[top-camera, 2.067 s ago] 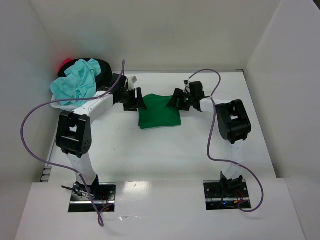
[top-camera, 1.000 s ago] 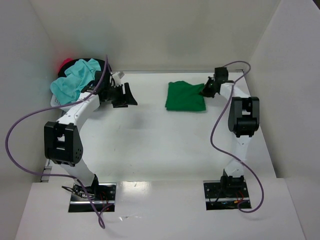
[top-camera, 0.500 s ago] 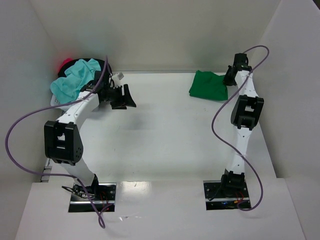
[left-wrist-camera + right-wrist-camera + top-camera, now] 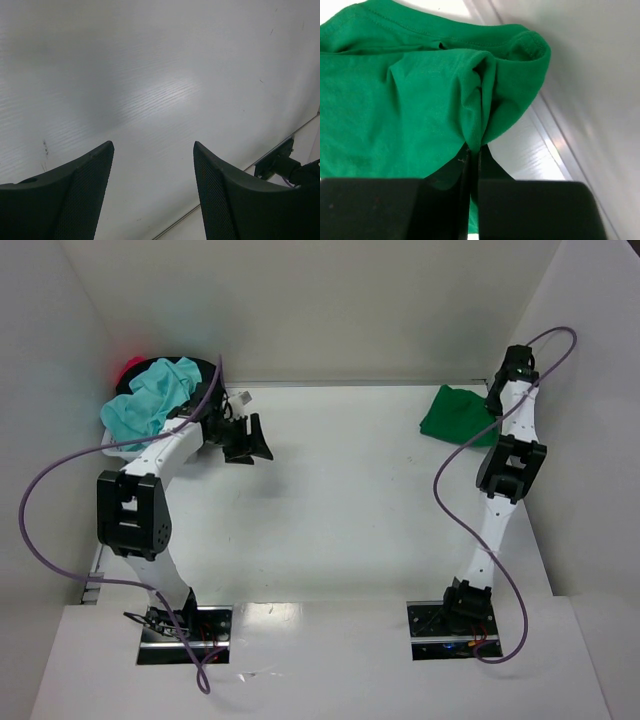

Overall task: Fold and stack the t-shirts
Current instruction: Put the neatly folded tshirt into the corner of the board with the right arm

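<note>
The folded bright green t-shirt [image 4: 458, 416] lies at the table's far right corner, against the right wall. My right gripper [image 4: 497, 400] is shut on a pinched edge of this green t-shirt [image 4: 420, 100], the cloth bunched between the two closed fingers. A heap of other t-shirts sits at the far left: a light turquoise one [image 4: 150, 400] on top, black [image 4: 205, 375] and red/pink [image 4: 128, 370] behind it. My left gripper [image 4: 250, 440] hovers just right of that heap, open, and between its fingers [image 4: 82, 195] only bare table shows.
White walls enclose the table on the left, back and right; the right wall [image 4: 600, 75] runs right beside the green shirt. The purple cable [image 4: 50, 480] loops out from the left arm. The right arm's base mount [image 4: 280, 162] shows in the left wrist view.
My right gripper has dragged the green t-shirt from the table's middle rightward to the far right corner. The left gripper let go earlier and pulled back towards the heap, then held still.
</note>
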You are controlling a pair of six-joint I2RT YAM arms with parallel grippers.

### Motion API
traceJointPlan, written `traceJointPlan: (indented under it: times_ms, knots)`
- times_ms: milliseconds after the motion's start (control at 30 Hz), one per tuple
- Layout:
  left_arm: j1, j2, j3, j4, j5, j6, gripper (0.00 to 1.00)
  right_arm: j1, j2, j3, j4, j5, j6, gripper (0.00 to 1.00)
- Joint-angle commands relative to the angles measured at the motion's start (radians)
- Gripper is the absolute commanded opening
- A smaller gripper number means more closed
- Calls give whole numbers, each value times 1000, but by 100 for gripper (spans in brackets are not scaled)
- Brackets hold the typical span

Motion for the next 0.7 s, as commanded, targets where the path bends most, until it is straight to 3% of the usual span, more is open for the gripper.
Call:
traceJointPlan:
  times_ms: [0,33,67,133,267,533,667]
  knots:
    - [5,12,25,-16,22,28,73,9,-41,67,-19,89,-29,4]
    - [5,21,25,-16,22,28,73,9,-28,67,-19,90,-41,10]
    - [5,21,25,-16,22,28,73,9,-27,67,-28,117,-41,38]
    - [5,31,25,-16,22,28,73,9,-18,55,-28,117,-30,66]
    - [5,31,25,-16,31,28,73,56,-61,32,-37,126,-19,100]
    - [5,-43,15,-7,49,28,73,257,-153,-77,38,145,-18,100]
    - [5,-141,-7,-16,8,28,73,361,-210,-251,97,159,46,100]
